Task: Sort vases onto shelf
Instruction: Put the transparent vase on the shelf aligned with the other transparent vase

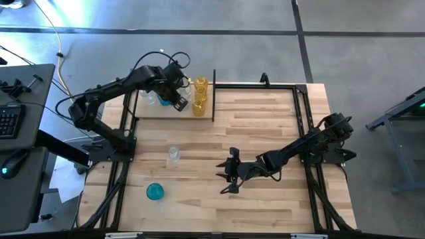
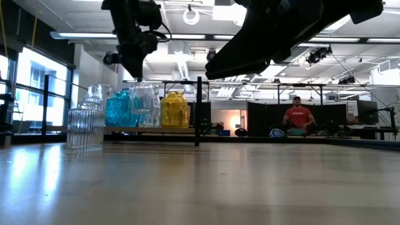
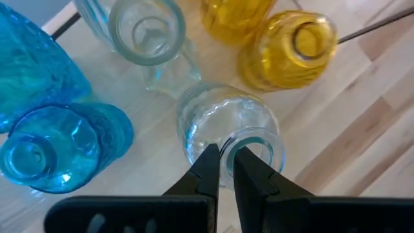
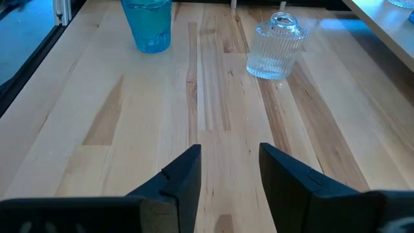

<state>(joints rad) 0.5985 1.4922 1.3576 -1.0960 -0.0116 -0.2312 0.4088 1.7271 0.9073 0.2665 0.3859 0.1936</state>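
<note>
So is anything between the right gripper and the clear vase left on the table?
Nothing visible. The right gripper hangs open over bare wood, and the boards run clear up to the clear ribbed vase. The teal vase stands off to one side, apart from it. The left gripper is busy at the shelf.

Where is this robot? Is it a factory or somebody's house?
Probably a big lab or workshop, not a house. There are bare ceiling pipes and lights, a grey concrete floor, and a desk with a keyboard beside the robot's wooden table.

Teal, amber, clear ribbed vases (image 2: 139, 107)
</note>
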